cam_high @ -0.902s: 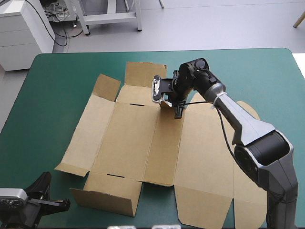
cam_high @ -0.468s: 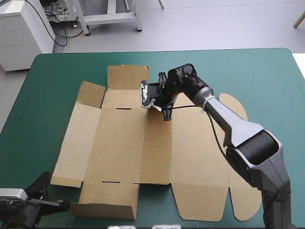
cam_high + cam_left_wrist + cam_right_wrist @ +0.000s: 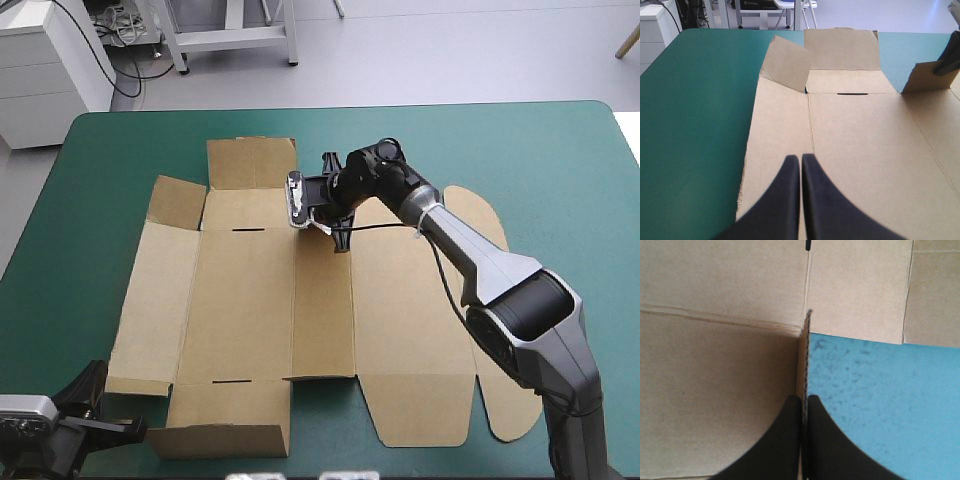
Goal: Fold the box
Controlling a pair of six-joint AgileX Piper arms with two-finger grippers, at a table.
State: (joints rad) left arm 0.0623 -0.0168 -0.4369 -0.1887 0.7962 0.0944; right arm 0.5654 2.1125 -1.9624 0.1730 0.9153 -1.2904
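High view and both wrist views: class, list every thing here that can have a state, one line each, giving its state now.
Brown cardboard box: unfolded, mostly flat on the teal-green table cover.
Far-left corner flap: tilted up.
Near-left flap: partly raised.
Black-fingered left gripper: shut, holding nothing.
Black-fingered right gripper: shut on the box, pinching an upright flap edge.

The right arm [image 3: 510,280] has silver-grey links, rounded black joints and a black wrist; a thin white tie [image 3: 424,214] rings its forearm. The left gripper [image 3: 800,159] and right gripper [image 3: 804,399] have broad black fingers [image 3: 785,200], curved like fins.
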